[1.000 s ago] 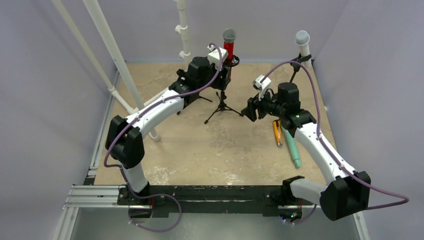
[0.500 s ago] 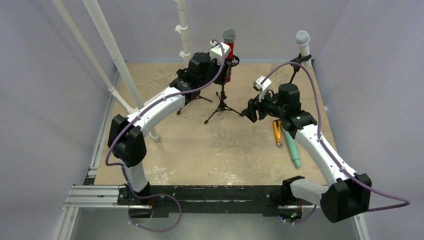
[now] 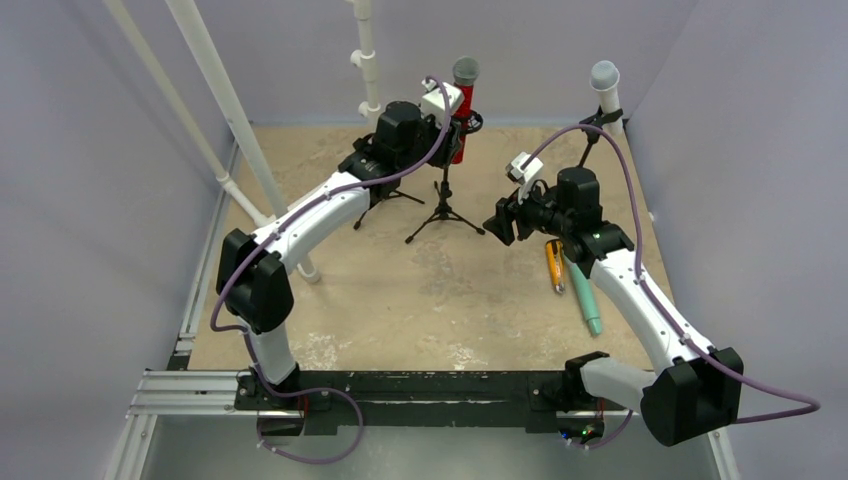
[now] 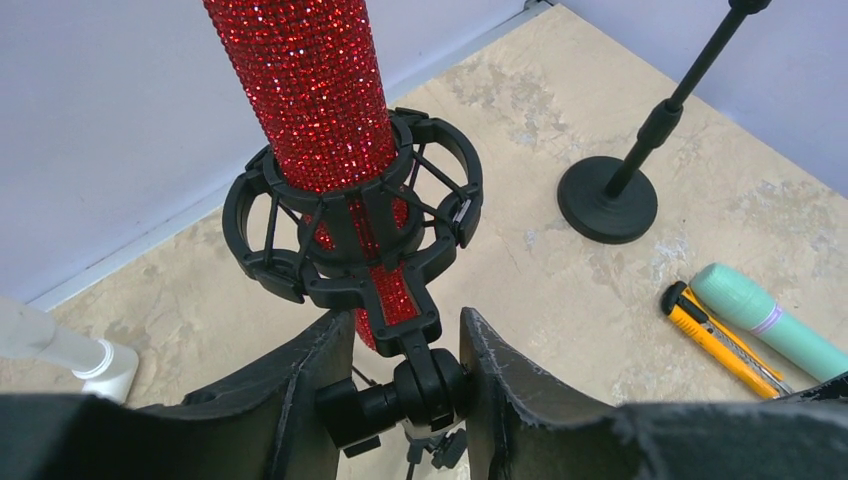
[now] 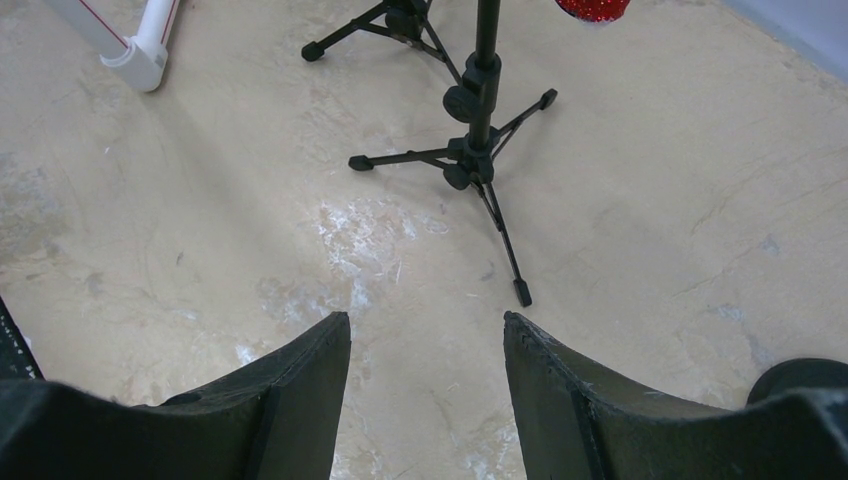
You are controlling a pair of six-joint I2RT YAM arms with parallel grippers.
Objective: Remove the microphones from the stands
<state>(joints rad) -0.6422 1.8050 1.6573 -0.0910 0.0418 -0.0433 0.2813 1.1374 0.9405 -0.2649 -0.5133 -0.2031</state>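
Observation:
The red glitter microphone (image 4: 310, 90) with its grey head (image 3: 465, 70) stands upright in a black ring mount (image 4: 262, 215) on top of the tripod stand (image 3: 445, 210). My left gripper (image 4: 407, 330) sits just below that mount. Its fingers (image 4: 500, 380) press both sides of the stand's black swivel joint (image 4: 430, 385), not the microphone. In the top view the left gripper (image 3: 447, 125) is right beside the red body. My right gripper (image 5: 425, 325) hangs open over bare floor, short of the stand's legs (image 5: 485, 130), and holds nothing.
A white microphone (image 3: 604, 78) stands on a round-based stand (image 4: 607, 200) at the back right. A yellow utility knife (image 3: 553, 265) and a teal cylinder (image 3: 588, 295) lie under the right arm. White pipes (image 3: 225, 100) slant along the left. A second tripod (image 3: 385, 195) stands left of the stand.
My left gripper has moved in and up under the microphone, and its jaws have narrowed onto the swivel joint. The microphone head has shifted slightly right. The right arm has not moved.

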